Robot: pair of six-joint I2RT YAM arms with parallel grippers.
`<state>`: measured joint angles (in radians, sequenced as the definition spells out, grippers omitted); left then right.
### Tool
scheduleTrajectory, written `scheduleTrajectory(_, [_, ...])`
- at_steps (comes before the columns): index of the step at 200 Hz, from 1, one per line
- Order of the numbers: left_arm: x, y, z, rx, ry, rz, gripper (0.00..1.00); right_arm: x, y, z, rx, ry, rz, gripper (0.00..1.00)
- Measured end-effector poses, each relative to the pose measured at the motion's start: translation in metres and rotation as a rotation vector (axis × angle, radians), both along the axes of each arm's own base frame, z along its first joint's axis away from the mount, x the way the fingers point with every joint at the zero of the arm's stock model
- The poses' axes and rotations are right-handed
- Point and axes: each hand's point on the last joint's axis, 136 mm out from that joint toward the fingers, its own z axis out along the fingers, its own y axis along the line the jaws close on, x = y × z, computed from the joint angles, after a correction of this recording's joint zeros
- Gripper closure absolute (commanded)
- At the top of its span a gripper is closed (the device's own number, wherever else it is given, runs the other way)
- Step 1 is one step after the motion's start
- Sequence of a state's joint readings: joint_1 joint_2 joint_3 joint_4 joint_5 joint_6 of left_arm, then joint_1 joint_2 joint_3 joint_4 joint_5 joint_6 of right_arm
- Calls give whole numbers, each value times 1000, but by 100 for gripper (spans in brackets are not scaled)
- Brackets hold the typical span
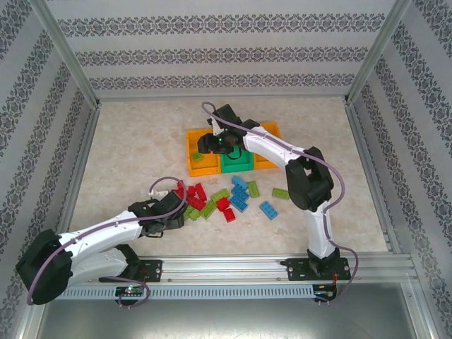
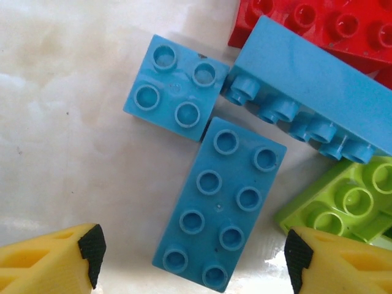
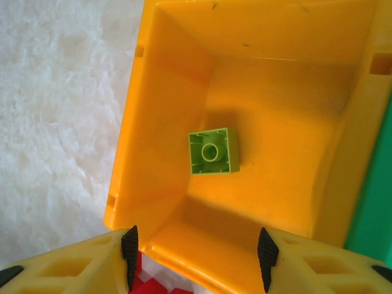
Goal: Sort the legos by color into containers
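Red, light blue and lime green legos [image 1: 227,200] lie scattered in front of the containers: a left orange bin [image 1: 192,167], a green bin [image 1: 237,164] and a right orange bin [image 1: 271,130]. My left gripper [image 1: 174,210] hangs open at the pile's left end. Its fingers straddle a blue 2x4 lego [image 2: 219,205] without touching it. Beside that brick lie a blue 2x2 lego [image 2: 172,86], a blue one on its side [image 2: 318,101], red ones [image 2: 318,24] and a green one [image 2: 346,202]. My right gripper [image 3: 196,257] is open and empty over the left orange bin [image 3: 288,67], where one green lego [image 3: 213,151] lies upside down.
Metal frame posts and patterned walls close in the table [image 1: 127,148] on three sides. A rail [image 1: 233,267] runs along the near edge by the arm bases. The green bin's wall [image 3: 373,208] borders the orange bin on the right in the right wrist view.
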<state>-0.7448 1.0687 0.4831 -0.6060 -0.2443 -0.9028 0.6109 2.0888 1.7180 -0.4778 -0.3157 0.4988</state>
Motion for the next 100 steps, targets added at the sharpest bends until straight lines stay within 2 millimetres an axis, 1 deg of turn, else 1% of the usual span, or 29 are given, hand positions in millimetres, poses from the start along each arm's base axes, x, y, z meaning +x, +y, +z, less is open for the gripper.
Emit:
scheduleTrajectory(15, [3,1,1,-1,-5,2,28,-4,-6,5,-3,-7,-6,41])
scheduleTrajectory(63, [9,4,-2,12,-4,-14,28,-13,-31,14,-10,-18,-42,40])
scheduleTrajectory(100, [11,3,-10,33,26,-39,30,-12,-62,22,-5,-26,-94,39])
